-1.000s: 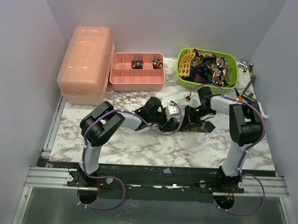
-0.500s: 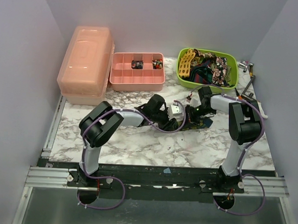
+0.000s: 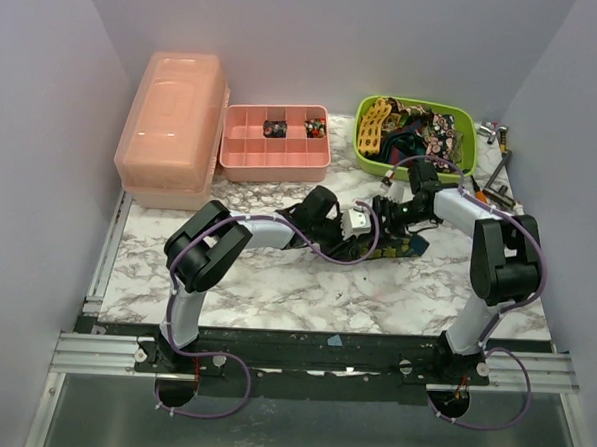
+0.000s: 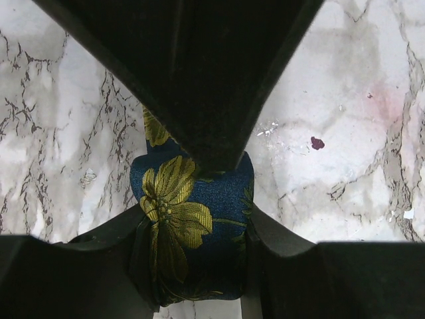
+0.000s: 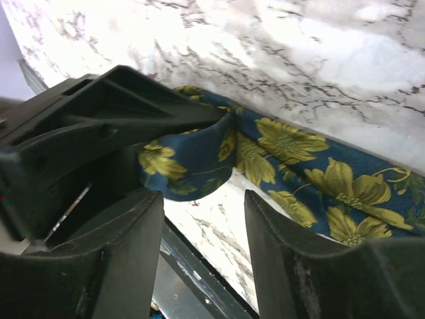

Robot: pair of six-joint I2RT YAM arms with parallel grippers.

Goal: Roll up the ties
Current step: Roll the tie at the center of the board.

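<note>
the left gripper (image 4: 194,229) clenches the part-rolled dark navy fabric tie with yellow-green flowers (image 5: 299,149) near the middle of the marble surface (image 3: 275,282); the right gripper (image 5: 202,203) stands released, so the tie may unroll or skew.

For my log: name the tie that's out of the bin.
The navy yellow-flowered tie, on the marble table; the others are heaped in the green bin.
</note>
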